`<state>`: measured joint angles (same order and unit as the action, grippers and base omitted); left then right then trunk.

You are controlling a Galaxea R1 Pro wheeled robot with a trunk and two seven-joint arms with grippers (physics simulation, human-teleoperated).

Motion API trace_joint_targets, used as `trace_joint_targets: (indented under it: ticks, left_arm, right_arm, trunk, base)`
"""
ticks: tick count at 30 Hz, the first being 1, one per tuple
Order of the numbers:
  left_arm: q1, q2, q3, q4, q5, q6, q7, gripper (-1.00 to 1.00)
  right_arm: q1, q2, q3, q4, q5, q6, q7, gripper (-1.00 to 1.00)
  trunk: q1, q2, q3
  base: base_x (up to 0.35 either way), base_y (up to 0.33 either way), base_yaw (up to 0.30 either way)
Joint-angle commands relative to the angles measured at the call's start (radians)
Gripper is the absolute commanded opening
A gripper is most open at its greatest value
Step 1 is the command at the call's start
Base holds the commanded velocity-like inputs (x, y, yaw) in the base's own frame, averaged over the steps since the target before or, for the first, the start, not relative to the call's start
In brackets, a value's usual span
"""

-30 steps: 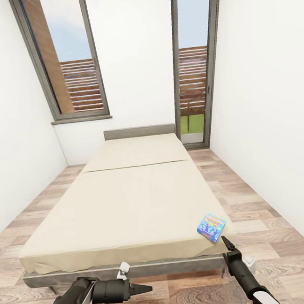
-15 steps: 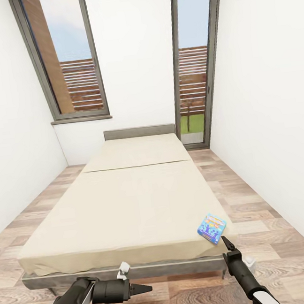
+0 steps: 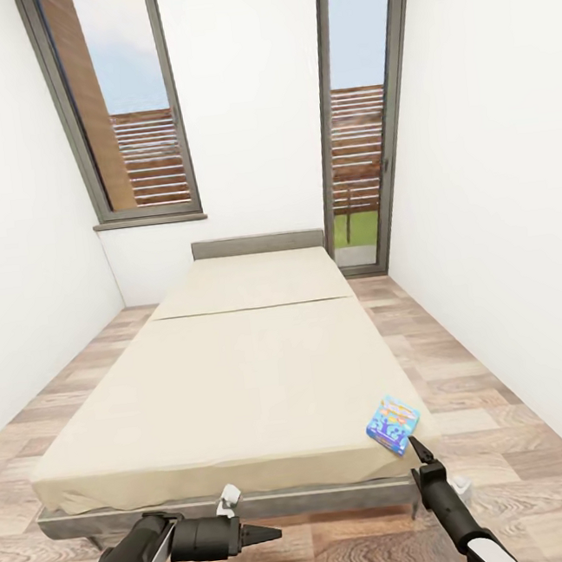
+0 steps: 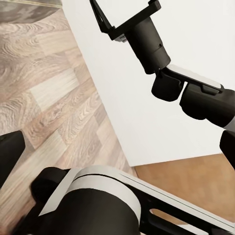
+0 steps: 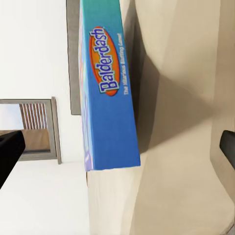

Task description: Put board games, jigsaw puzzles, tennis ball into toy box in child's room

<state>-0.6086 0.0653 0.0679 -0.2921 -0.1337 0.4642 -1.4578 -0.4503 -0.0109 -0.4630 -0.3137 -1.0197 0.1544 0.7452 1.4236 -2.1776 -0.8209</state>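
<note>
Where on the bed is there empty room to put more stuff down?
Nearly all of the bed is bare, from the headboard down to the near edge. Only the near right corner is taken, by the blue board game, with the right gripper just in front of it.

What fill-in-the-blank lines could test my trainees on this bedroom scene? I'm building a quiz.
1. The blue board game lies on the ____.
2. Its side reads "____".
3. It sits near the mattress corner closest to the robot's ____ tool.
4. The floor looks like ____ planks.

Missing words: bed; Balderdash; right; wood
</note>
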Motion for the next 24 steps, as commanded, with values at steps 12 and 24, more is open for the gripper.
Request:
trace_joint_targets:
  ticks: [12,24]
  left_arm:
    - [0.0,-0.001,0.007,-0.001,-0.011,0.009,-0.006,1.0]
    - [0.0,-0.007,0.007,-0.001,-0.011,0.009,-0.006,1.0]
  right_arm:
    - [-0.001,0.001,-0.003,0.001,-0.011,0.011,0.003,1.0]
    - [-0.001,0.0,-0.002,0.001,-0.007,0.011,0.003,1.0]
  trunk:
    - [0.0,0.0,-0.001]
    - [0.0,0.0,-0.001]
  base:
    - [0.02,0.0,0.0]
    - [0.05,0.0,0.0]
